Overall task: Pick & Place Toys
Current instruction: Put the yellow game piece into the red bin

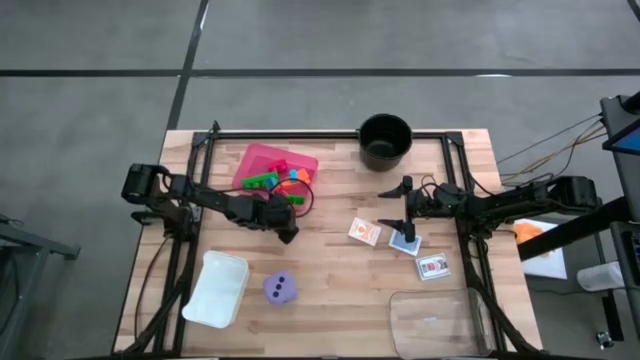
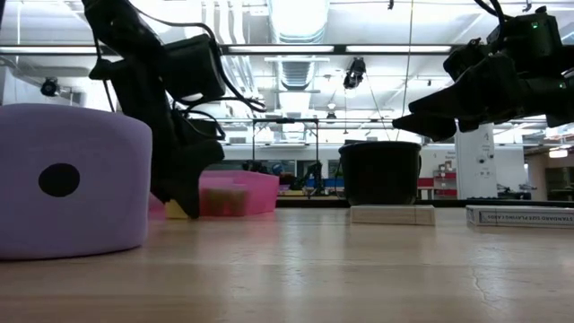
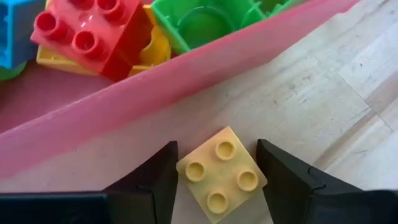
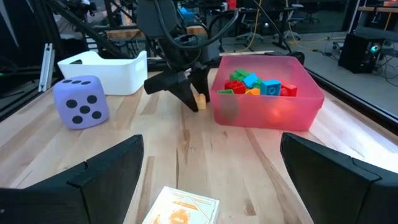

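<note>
My left gripper (image 1: pixel 289 234) stands at table level just off the near right corner of the pink tray (image 1: pixel 262 160), shut on a yellow brick (image 3: pixel 221 176). Red (image 3: pixel 93 31), green (image 3: pixel 205 22), blue and yellow bricks lie in the tray. The purple die (image 1: pixel 281 289) rests on the table nearer the front. My right gripper (image 1: pixel 393 204) hangs open and empty above the orange card (image 1: pixel 365 231), with the blue card (image 1: pixel 404 243) and the white-red card (image 1: pixel 433 266) flat on the table beside it. My left gripper has the yellow brick between its two fingers, which meet two opposite corners (image 3: pixel 180 168) of the brick. The fingers come from above, slanting down. The brick sits studs up with its underside on the table, next to the tray's outer wall (image 3: pixel 186 81).
A black round pot (image 1: pixel 385 140) stands at the far edge. A white bin (image 1: pixel 217 288) sits at the near left and a clear lid or tray (image 1: pixel 435 320) at the near right. Bare wood lies between the die and the cards.
</note>
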